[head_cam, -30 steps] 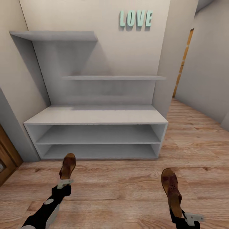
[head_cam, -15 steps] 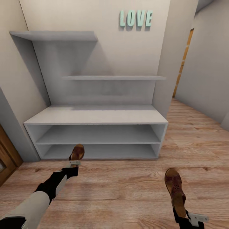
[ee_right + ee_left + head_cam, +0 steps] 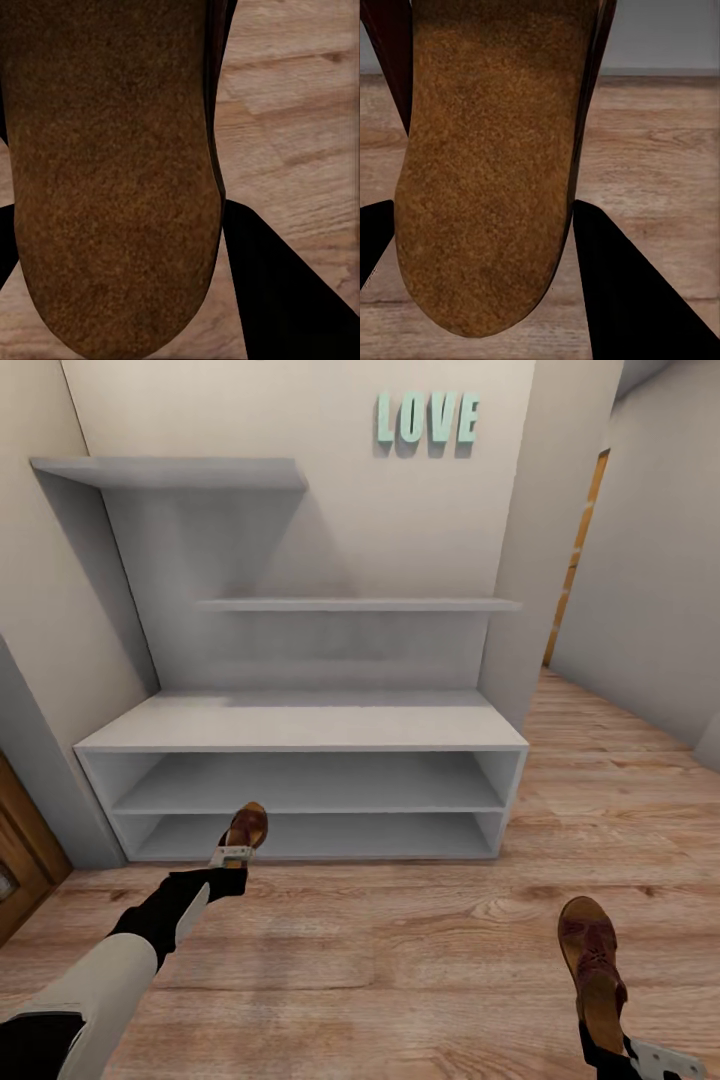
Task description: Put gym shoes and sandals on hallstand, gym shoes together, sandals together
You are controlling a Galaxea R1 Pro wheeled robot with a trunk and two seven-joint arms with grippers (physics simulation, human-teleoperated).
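Right sandal point(image 3: 592, 975) lower, heel cropped

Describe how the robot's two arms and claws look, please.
The left arm has a pale beige upper segment and black segments toward the wrist, ending in a light grey claw. The right arm shows a black end with a pale grey bracket. In the wrist views, the fingers are plain black wedges.
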